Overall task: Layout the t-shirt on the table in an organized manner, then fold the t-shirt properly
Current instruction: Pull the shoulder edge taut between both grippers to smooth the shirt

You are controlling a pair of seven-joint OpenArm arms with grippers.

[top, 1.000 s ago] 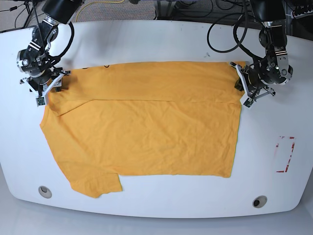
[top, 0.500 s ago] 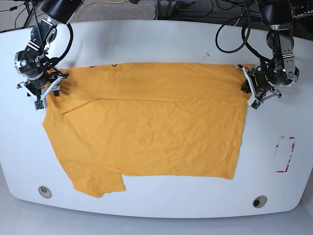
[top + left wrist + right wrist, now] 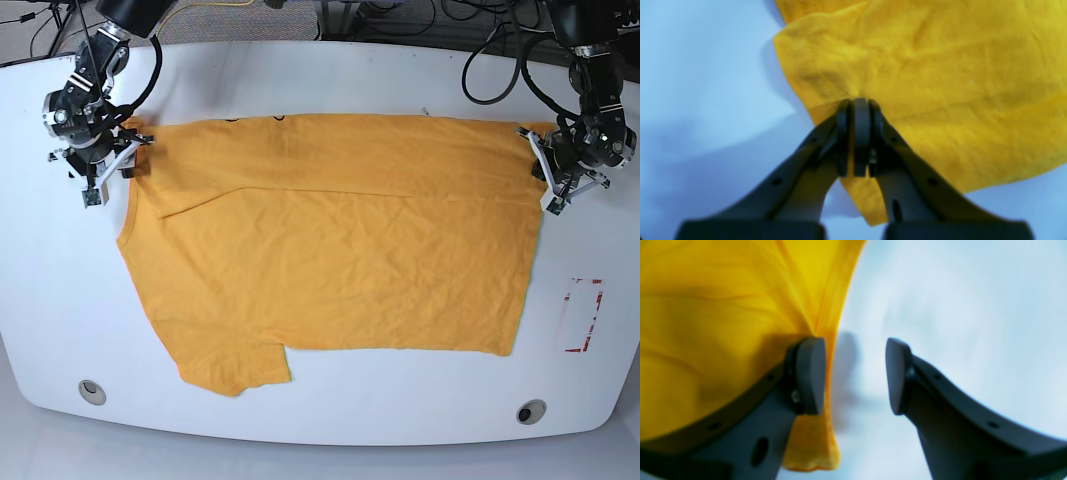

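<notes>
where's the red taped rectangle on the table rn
In the base view the red-taped rectangle sits on the table near its right edge, just right of the t-shirt and below the left gripper, not touching either.

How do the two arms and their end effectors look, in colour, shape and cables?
Both arms are black, with silver metal rings at the wrist joints and looping black cables behind. White frame pieces sit near each wrist. The left end effector has dark grey curved fingers ending in flat rounded pads. The right end effector has the same dark grey fingers, with small holes along them.
</notes>
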